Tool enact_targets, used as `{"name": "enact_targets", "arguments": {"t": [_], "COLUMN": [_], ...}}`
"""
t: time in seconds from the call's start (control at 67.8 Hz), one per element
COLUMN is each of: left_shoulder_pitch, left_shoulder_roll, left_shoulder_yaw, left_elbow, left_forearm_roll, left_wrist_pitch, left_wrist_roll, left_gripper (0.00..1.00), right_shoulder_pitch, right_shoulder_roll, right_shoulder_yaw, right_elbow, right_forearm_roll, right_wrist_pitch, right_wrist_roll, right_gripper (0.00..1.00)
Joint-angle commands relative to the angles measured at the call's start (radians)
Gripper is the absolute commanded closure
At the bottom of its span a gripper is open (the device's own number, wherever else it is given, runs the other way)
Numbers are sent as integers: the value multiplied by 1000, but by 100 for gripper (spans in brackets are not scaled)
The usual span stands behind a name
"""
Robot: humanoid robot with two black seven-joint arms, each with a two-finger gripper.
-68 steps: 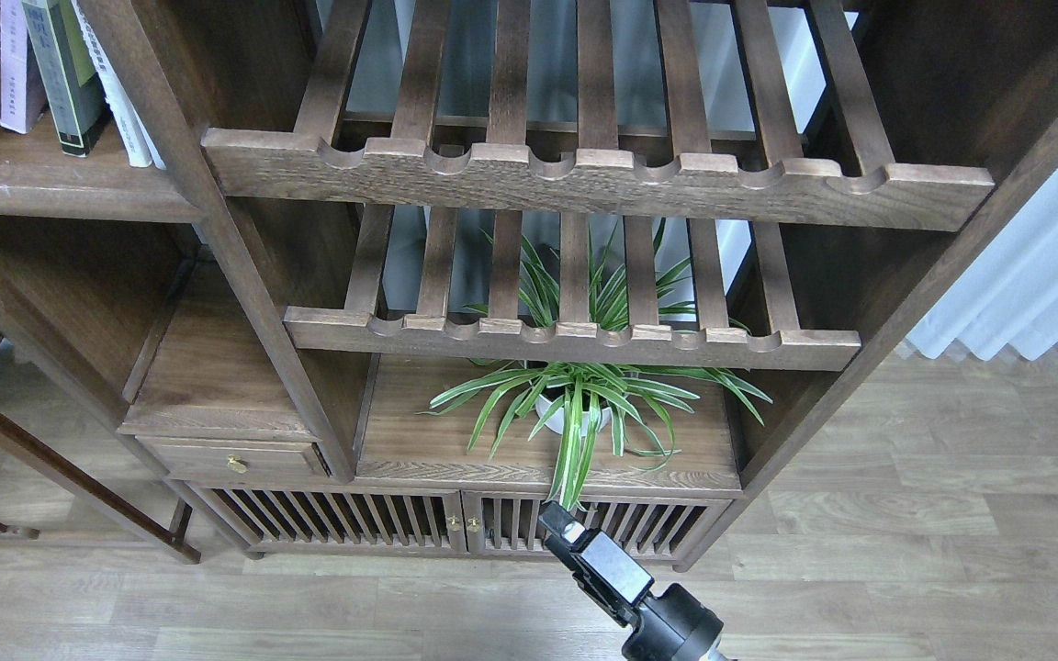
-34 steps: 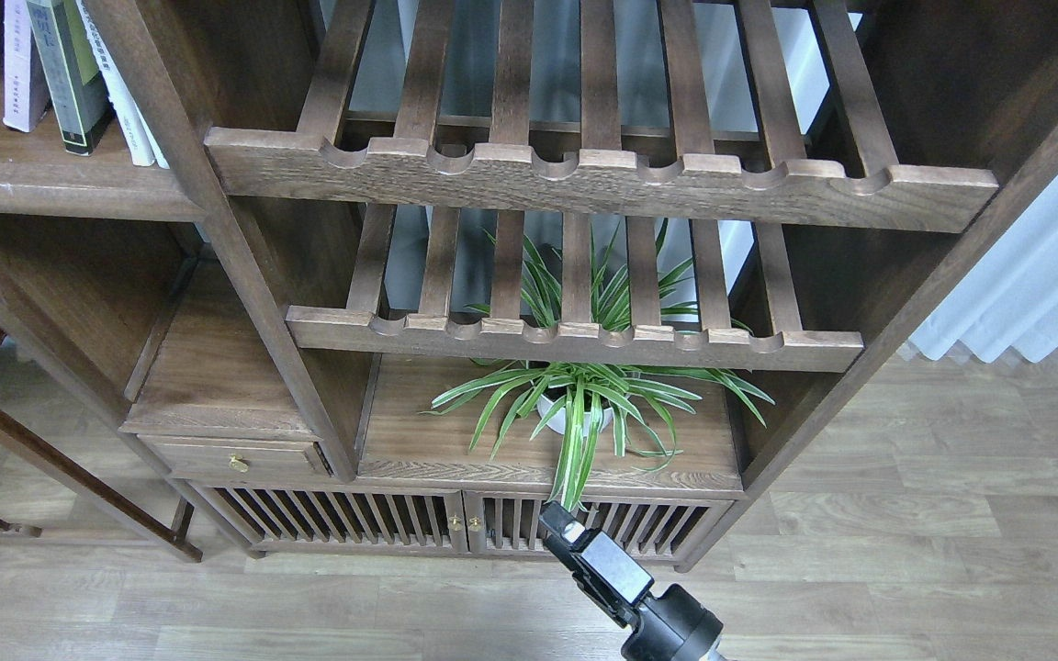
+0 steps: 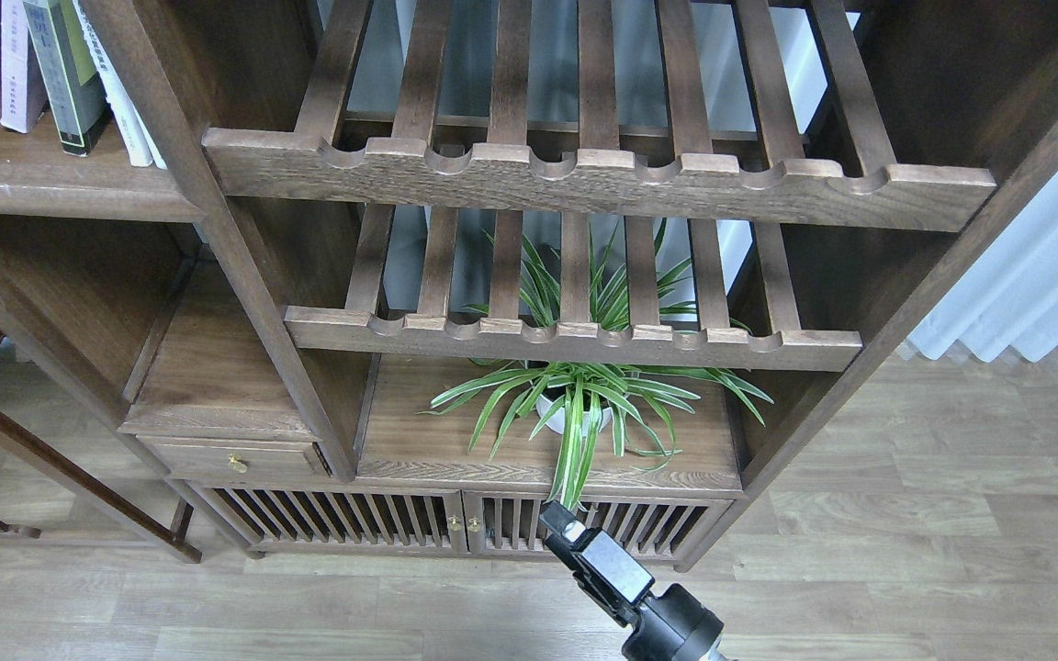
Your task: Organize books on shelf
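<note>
Overhead, books [image 3: 70, 78] upper left, well apart from low right end effector [image 3: 558, 525].

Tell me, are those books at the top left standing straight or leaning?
Leaning. The books tilt sideways on the shelf, tops to the left, the white one's foot near the wooden post.

text: none legible | books [image 3: 61, 78] (spine print too small)

Dark-brown wood shelf [image 3: 51, 188], green/white striped plant [image 3: 584, 404] lvs, white pot [image 3: 555, 413], grey-brown plank floor [image 3: 906, 551], black claw [image 3: 558, 523]
</note>
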Motion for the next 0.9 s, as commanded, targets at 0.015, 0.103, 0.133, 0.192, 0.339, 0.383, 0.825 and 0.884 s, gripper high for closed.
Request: {"name": "enact_targets", "arguments": {"t": [0.015, 0.103, 0.133, 0.192, 0.339, 0.383, 0.825, 0.884], "left_shoulder_pitch": [3, 8, 10, 13, 49, 65, 192, 229], "left_shoulder_roll": [-19, -36, -41, -53, -53, -50, 7, 18], "left_shoulder_yaw": [5, 9, 9, 8, -2, -2, -92, -104], "left_elbow": [4, 18, 21, 24, 23, 23, -20, -40], "left_forearm_roll": [0, 0, -1, -12, -57, -93, -301, -337], "left_wrist_pitch": [0, 0, 0, 0, 0, 0, 0, 0], "left_wrist_roll": [13, 13, 12, 6, -5, -4, -7, -7], "left_gripper": [87, 82, 76, 65, 50, 50, 49, 49], "right_shoulder_pitch": [0, 0, 1, 1, 0, 0, 0, 0], "right_shoulder_roll": [-1, 0, 0, 0, -1, 0, 6, 8], "right_shoulder_yaw": [-1, -1, -1, -1, -1, -1, 1, 1], "right_elbow": [0, 0, 0, 2, 2, 2, 0, 0], "right_forearm_roll": [0, 0, 0, 0, 0, 0, 2, 2], "right_wrist_pitch": [0, 0, 0, 0, 0, 0, 0, 0], "right_wrist_roll": [0, 0, 0, 0, 0, 0, 1, 4], "right_gripper": [0, 0, 0, 0, 0, 0, 0, 0]}}
